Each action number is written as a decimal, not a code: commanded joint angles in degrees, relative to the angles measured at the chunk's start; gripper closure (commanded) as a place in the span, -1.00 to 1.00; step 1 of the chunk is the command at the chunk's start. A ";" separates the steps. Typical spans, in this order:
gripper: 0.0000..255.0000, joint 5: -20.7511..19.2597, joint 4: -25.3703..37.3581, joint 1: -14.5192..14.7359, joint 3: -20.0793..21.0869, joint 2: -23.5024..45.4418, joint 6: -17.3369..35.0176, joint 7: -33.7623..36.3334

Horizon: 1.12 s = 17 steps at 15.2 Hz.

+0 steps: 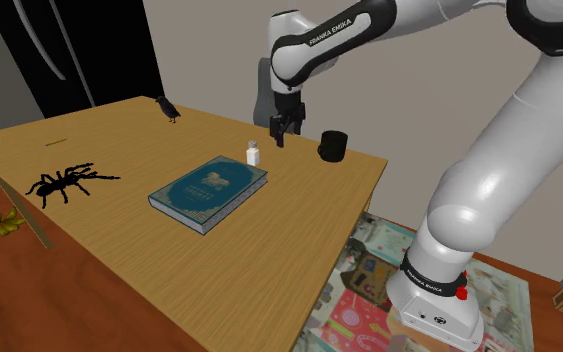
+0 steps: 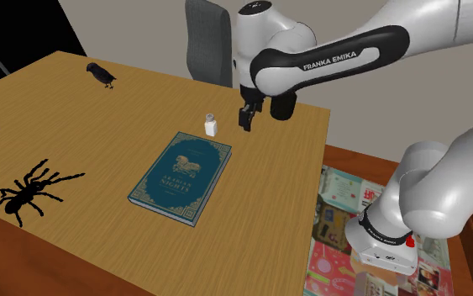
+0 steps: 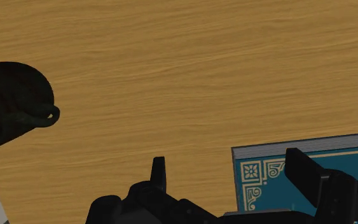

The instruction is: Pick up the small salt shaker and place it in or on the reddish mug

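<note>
Here's the gripper [image 1: 279, 133], hanging over the wooden table [image 1: 269, 260] with its fingers pointing down. In the wrist view the two black fingers [image 3: 159, 170] stand well apart with wood and a corner of the teal book showing between them: wide open, gripping nothing. The small white salt shaker [image 1: 253, 153] stands upright on the table just beside the gripper, on the shoulder view's left of it, and nothing touches it. On the gripper's other side, to the shoulder view's right, sits the mug [image 1: 332, 146], which looks black rather than reddish, near the table's far right corner. So the gripper sits between shaker and mug. Nearer the camera than the shaker lies a teal book [image 1: 209, 192] with gold ornament, flat on the table, its far corner close to the shaker. Off to the left there's a black toy spider [image 1: 69, 183], and towards the far edge a small black bird [image 1: 169, 108]. A grey chair [image 2: 209, 38] stands behind the table, and a colourful mat [image 1: 369, 280] lies below the table's right edge
</note>
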 commanded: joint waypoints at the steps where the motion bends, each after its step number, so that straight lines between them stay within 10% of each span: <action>1: -1.00 0.15 3.15 -0.09 -0.45 4.60 2.39 -1.21; 17: -1.00 3.09 24.33 -1.46 -0.92 31.45 12.95 -8.26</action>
